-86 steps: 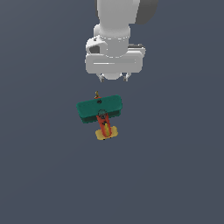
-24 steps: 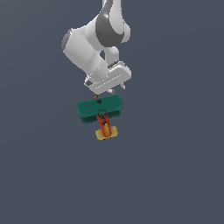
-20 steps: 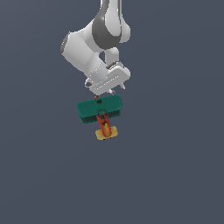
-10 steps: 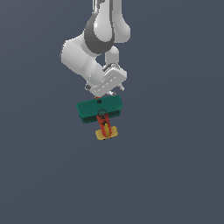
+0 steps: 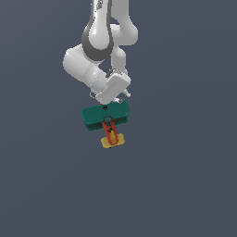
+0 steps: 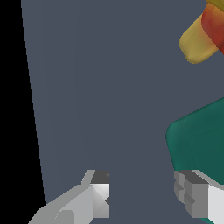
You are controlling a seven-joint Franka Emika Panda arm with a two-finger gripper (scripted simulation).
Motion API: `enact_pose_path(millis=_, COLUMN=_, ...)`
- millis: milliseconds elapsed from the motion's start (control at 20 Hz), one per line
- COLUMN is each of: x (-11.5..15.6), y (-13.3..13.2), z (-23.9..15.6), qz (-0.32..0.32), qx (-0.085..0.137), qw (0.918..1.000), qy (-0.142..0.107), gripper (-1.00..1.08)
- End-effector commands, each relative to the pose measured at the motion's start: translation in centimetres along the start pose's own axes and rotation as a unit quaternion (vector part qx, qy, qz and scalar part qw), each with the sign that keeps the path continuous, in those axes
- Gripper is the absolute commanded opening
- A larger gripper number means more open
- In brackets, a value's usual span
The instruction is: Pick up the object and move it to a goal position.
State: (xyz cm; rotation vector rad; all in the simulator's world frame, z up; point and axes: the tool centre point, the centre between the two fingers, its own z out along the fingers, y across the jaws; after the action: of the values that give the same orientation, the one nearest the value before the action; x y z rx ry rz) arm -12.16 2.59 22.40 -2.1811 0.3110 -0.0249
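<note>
Pick not done. Toy airplane (image 5: 106, 119) sits on the plain grey floor (image 5: 185, 176), teal wings across, yellow tail toward the camera in the exterior view. Gripper (image 6: 142, 194) hovers low at the far edge of the wings, tilted. Wrist view: fingers (image 6: 94, 197) spread wide with only bare floor between them; one wing end lies just beside one fingertip, contact unclear. Nothing held. Left to do: centre over the plane, close, lift, carry to goal. No goal marker visible. No other objects around, nothing blocking.
</note>
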Motion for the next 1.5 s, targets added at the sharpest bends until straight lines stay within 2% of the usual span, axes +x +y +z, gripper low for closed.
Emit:
enact_pose_path(millis=0, x=0.12, y=0.16, z=0.00, qz=0.003, qx=0.012, qw=0.9999, qy=0.009, gripper=0.28)
enact_pose_path(millis=300, x=0.33, y=0.47, z=-0.02, qz=0.009, qx=0.032, qw=0.9992, qy=0.024, gripper=0.28)
enact_pose_path(millis=650, x=0.49, y=0.68, z=-0.03, qz=0.014, qx=0.045, qw=0.9983, qy=0.035, gripper=0.28)
enact_pose_path(millis=1450, x=0.79, y=0.67, z=-0.99, qz=-0.003, qx=0.044, qw=0.9977, qy=0.051, gripper=0.28)
